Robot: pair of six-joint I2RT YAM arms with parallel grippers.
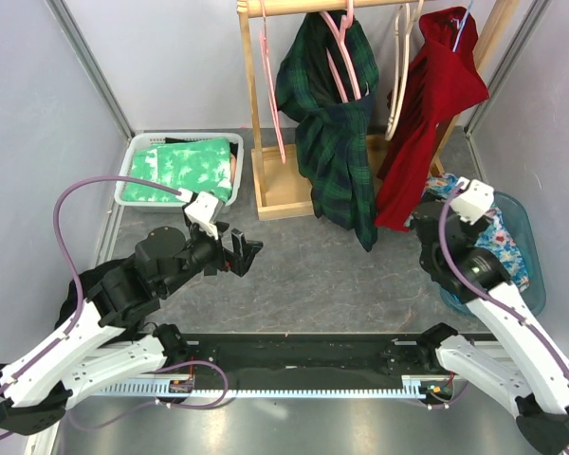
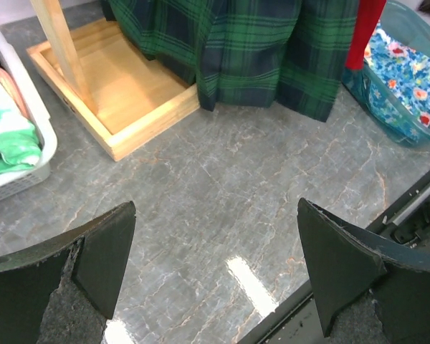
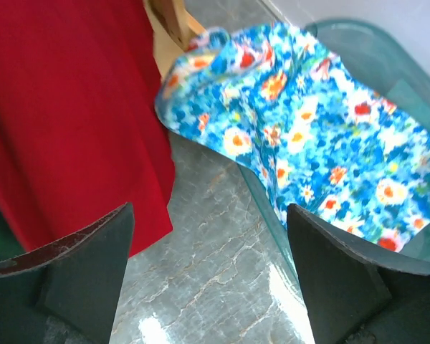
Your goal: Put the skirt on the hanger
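Your plaid skirt [image 1: 334, 142] is up. It hangs off the pink hanger [image 1: 345, 52] on the rack [image 1: 294, 8] at the far edge of the worktop [image 1: 313, 280]. It sits bunched and lopsided, so call it hung but not neat.

A red garment [image 1: 427, 123] hangs just right of it from another hanger. Can't tell if that one is the task's skirt instead. Either way both are on the rail.

Left jaws: wide open, empty, hovering over bare worktop left of centre, well apart from the plaid.

Right jaws: also spread wide, nothing between them, near the red garment's lower edge by the worktop's right edge.

Floral cloth [image 3: 308, 129] lies in the teal basket [image 3: 394, 43] at the right edge. Green cloth [image 1: 194, 166] lies in the white basket [image 1: 131, 175] at the far left corner. Neither is in any grip.

Judgement: the hanging step is still going on and a hanger is still empty. What's left for you is reaching in with the right arm for the floral cloth by the teal basket.
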